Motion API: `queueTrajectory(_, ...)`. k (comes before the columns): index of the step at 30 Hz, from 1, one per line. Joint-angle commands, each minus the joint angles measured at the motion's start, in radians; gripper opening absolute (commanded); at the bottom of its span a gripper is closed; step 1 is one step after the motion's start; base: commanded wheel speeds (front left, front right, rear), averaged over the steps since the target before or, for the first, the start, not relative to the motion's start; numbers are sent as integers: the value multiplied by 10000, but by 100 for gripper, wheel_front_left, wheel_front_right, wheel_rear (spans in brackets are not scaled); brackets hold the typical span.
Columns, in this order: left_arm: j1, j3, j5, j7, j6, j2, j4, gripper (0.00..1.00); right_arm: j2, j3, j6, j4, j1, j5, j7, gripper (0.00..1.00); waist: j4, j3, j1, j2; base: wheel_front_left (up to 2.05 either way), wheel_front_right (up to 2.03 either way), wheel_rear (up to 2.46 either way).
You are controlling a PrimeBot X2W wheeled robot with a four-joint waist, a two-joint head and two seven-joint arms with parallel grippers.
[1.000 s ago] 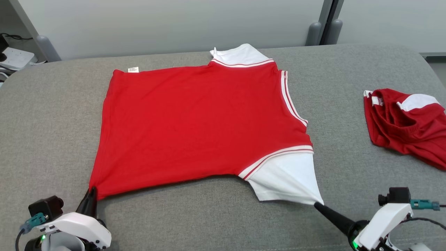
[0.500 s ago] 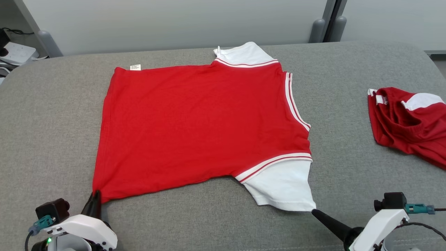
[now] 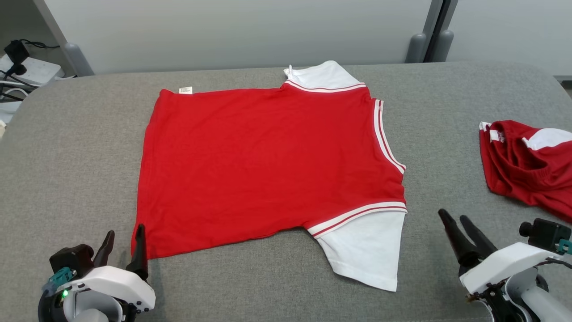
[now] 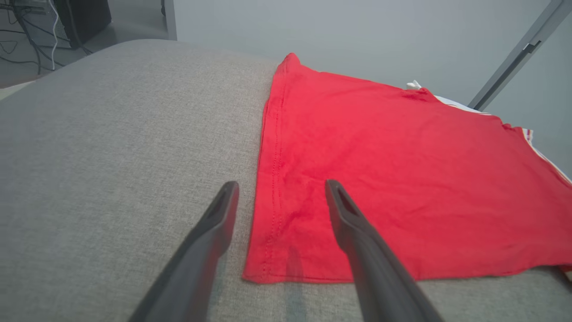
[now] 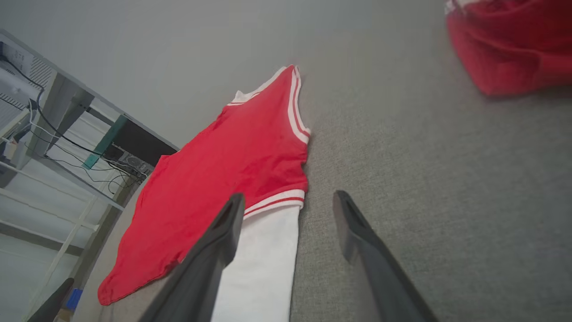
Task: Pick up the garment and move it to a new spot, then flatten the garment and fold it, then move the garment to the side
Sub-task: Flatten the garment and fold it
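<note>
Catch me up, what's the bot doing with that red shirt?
The red shirt lies spread flat on the grey table, not yet folded. Both claws are open and hold nothing. The left claw sits at the shirt's near hem corner, one finger over the cloth and one over the table. The right claw is off the cloth, to the right of the near white sleeve. A second red garment lies crumpled at the table's right edge.

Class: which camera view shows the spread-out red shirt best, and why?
The head view: the red shirt lies whole, both white sleeves visible. The left wrist view gives its hem corner and body; the right wrist view shows it slanted, its near sleeve cropped by the frame.
</note>
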Motion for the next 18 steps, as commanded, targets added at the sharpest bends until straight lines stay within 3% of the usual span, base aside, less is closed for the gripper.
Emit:
queueTrajectory(1,34,510,226,-61,77,103,-439,100,13,6,48,146,-254,-417,-513,100,59,-95,0,0,0,0,0)
queueTrajectory(4,252,950,557,-61,70,-157,-959,100,296,-295,48,777,-564,-1528,-865,100,91,-222,0,0,0,0,0)
queueTrajectory(7,496,1183,990,-61,44,-375,-1431,100,817,-1470,48,962,-704,-2724,-902,100,91,-287,0,0,0,0,0)
queueTrajectory(13,991,1227,1795,-61,-7,-694,-2306,100,1818,-3270,48,550,-246,-5368,-907,100,133,-512,0,0,0,0,0)
queueTrajectory(18,1340,1447,1996,-61,-19,-841,-2807,100,2401,-4088,48,-4,73,-7034,-908,100,138,-659,0,0,0,0,0)
